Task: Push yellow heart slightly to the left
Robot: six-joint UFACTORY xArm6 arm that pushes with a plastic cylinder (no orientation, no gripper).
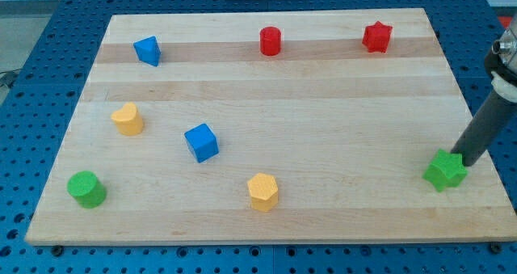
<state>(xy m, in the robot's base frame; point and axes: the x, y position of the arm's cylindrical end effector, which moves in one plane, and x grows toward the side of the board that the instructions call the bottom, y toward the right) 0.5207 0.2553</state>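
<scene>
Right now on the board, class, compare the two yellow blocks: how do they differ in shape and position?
The yellow heart has a rounded, lobed outline; the yellow hexagon has flat sides. The yellow heart lies towards the view's left edge at mid-height, while the yellow hexagon sits near the bottom centre. The blue cube lies between them. Both share the same yellow colour, and both are far from my tip, which is beside the green star.
</scene>
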